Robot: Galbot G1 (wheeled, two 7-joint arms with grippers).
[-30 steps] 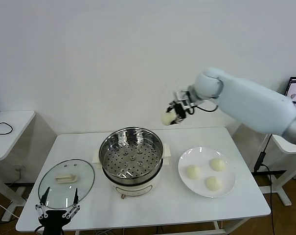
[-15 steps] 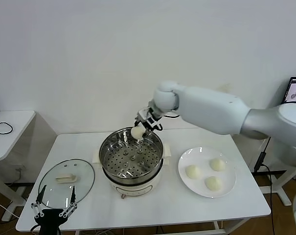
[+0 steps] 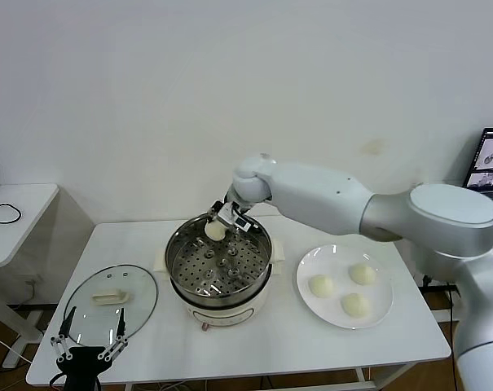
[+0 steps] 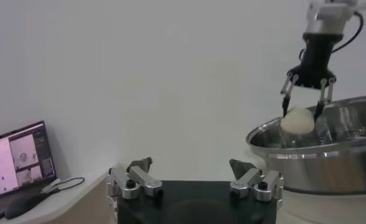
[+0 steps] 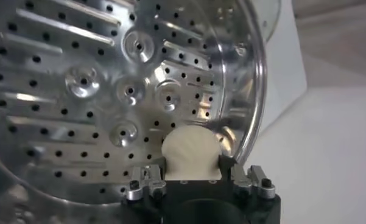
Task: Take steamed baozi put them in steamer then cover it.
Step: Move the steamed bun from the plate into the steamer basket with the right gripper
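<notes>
The right gripper (image 3: 217, 228), pinching a baozi (image 3: 215, 230) over the far side of the steamer (image 3: 219, 265), needed to descend gently to the perforated tray (image 5: 79, 91) before releasing, while the left gripper (image 3: 90, 342) waited, fingers spread, by the cover (image 3: 110, 302).

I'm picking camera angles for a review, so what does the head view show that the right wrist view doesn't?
Only the head view shows the white plate with three baozi, the glass cover lying on the table left of the steamer, and the open left tool parked near it. Only the right wrist view shows the perforated tray close up, directly beneath the held bun. Both show the right tool shut on one baozi over the steamer.
</notes>
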